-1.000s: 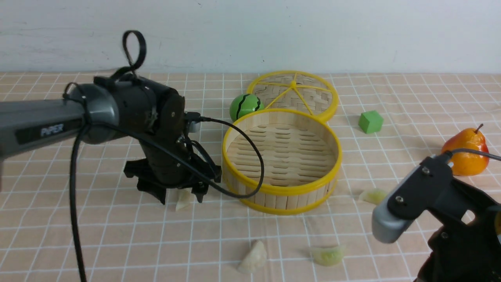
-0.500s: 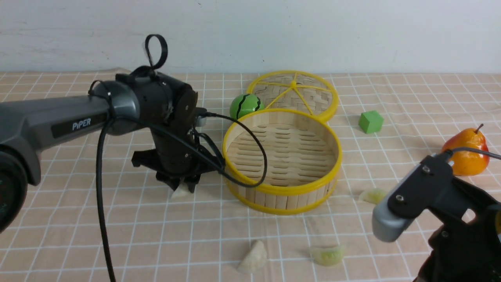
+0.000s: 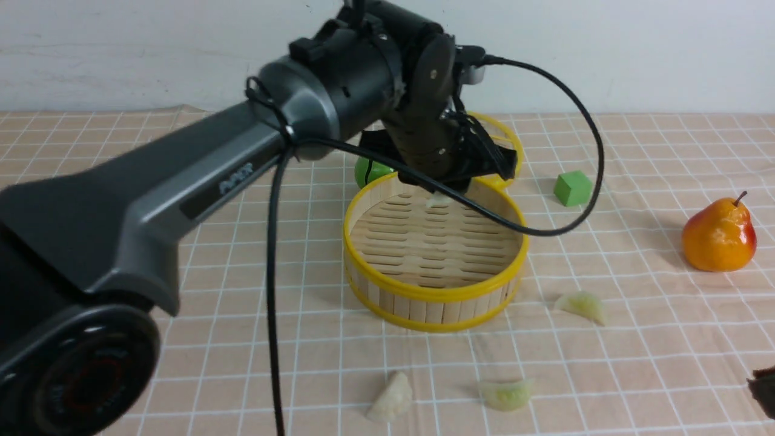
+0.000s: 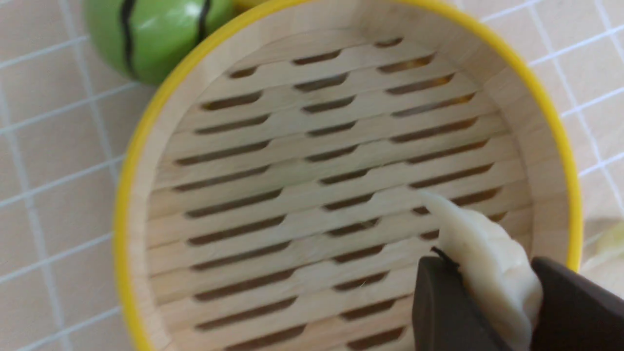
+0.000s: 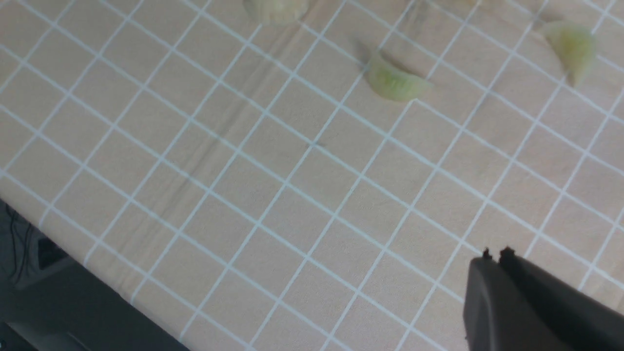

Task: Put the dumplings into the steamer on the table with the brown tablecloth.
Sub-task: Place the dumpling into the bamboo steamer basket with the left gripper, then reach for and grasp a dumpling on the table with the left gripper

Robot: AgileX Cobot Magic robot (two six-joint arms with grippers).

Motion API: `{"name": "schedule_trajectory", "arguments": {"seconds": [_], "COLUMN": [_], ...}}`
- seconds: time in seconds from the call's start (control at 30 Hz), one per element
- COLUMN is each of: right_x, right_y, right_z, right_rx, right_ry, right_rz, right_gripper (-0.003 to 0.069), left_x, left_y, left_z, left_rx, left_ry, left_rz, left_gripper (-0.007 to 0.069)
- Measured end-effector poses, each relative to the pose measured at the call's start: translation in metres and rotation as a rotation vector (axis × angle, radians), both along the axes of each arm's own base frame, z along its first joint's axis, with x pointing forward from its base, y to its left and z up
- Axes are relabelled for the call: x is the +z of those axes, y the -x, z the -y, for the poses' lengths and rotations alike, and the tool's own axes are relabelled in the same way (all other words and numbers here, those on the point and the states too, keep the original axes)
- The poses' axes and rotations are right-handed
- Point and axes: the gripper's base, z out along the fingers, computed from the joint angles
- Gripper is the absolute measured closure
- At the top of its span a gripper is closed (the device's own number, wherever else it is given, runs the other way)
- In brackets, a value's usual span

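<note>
The steamer (image 3: pixel 436 295) stands mid-table on the brown tablecloth (image 3: pixel 181 339) with nothing on its slatted floor (image 4: pixel 292 195). My left gripper (image 3: pixel 445 192) hangs over its far inner side, shut on a creamy white dumpling (image 4: pixel 480 253), which also shows in the front view (image 3: pixel 437 200). Three dumplings lie on the cloth nearer me: a white one (image 3: pixel 392 398), a green one (image 3: pixel 507 393) and a green one (image 3: pixel 582 306). My right gripper (image 5: pixel 495 253) is shut and empty above the near cloth; the two green dumplings (image 5: pixel 396 84) (image 5: pixel 571 48) lie beyond it.
The flat woven lid (image 3: pixel 490 142) leans behind the steamer. A green striped ball (image 3: pixel 368 171) sits at the steamer's far left. A green cube (image 3: pixel 573 188) and an orange pear (image 3: pixel 719 236) lie to the right. The table's near edge (image 5: pixel 97 287) shows in the right wrist view.
My left gripper lifted the white dumpling off the cloth left of the steamer and carried it up and right over the steamer. My right arm drew back out of the front view.
</note>
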Motion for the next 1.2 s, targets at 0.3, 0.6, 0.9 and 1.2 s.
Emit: {"name": "schedule_trajectory", "arguments": {"seconds": [0.3, 0.6, 0.9, 1.2], "right_x": [0.005, 0.005, 0.005, 0.007], "right_y": [0.020, 0.018, 0.017, 0.015], "right_z": [0.019, 0.021, 0.022, 0.022], "right_rx": [-0.026, -0.034, -0.042, -0.046], "right_ry": [0.000, 0.020, 0.036, 0.033], "right_rz": [0.006, 0.019, 0.032, 0.063], "right_gripper": [0.0637, 0.0627, 0.0627, 0.0616], "left_x": [-0.081, -0.097, -0.007, 0.099], "left_y": [-0.038, -0.044, -0.022, 0.052], "left_z": [0.028, 0.031, 0.015, -0.043], "left_rx": [0.073, 0.086, 0.069, -0.102], "left_ry": [0.015, 0.000, -0.009, -0.024], "left_rz": [-0.062, -0.068, -0.074, -0.039], "left_gripper": [0.0426, 0.0244, 0.0029, 0.0058]}}
